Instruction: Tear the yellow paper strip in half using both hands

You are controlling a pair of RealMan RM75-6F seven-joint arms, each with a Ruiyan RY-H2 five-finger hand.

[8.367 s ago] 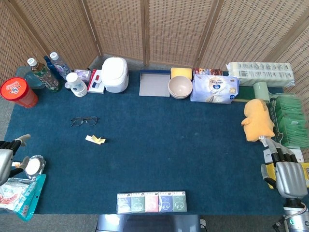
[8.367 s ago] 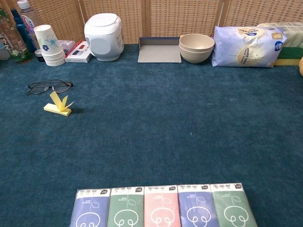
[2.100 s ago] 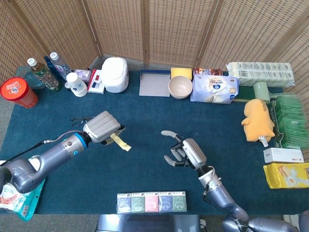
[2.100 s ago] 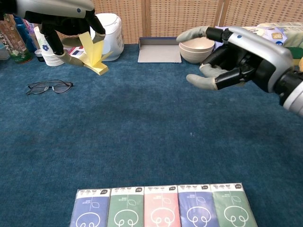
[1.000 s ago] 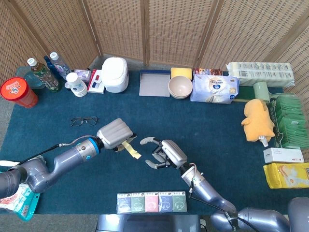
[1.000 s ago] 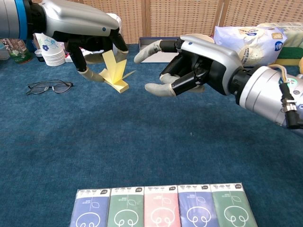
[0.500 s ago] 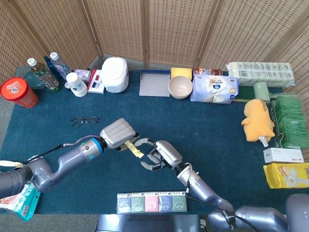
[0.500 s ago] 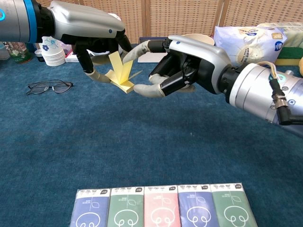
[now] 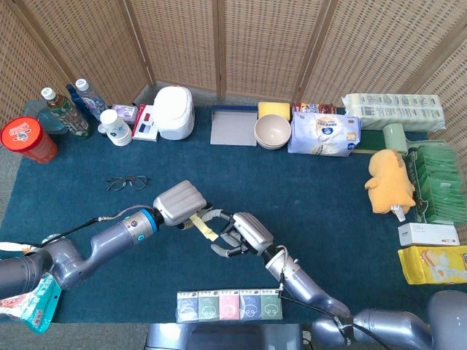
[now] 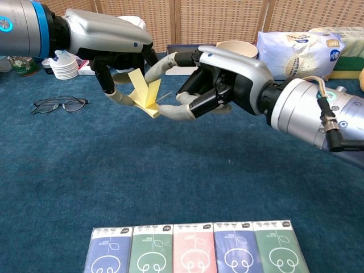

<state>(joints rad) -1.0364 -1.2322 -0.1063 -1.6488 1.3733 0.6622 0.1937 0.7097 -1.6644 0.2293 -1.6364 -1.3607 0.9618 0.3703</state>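
The folded yellow paper strip (image 10: 145,95) hangs in the air above the blue table mat, also seen in the head view (image 9: 203,226). My left hand (image 10: 114,42) holds its left part from above, fingers curled round it (image 9: 177,203). My right hand (image 10: 223,75) reaches in from the right (image 9: 244,233). One of its fingers arches over the strip and its thumb touches the strip's lower end, with a wide gap between those two tips. The strip is in one piece.
Glasses (image 10: 57,103) lie on the mat at left. A row of tissue packs (image 10: 193,247) lines the near edge. Paper cups (image 10: 60,67), a white cooker (image 9: 174,111), bowls (image 9: 273,131), a tissue bag (image 10: 296,54) and bottles (image 9: 66,109) stand along the back.
The left hand lifted the strip off the mat and carried it to the middle. The right hand came in from the right until its fingers bracket the strip's free end.
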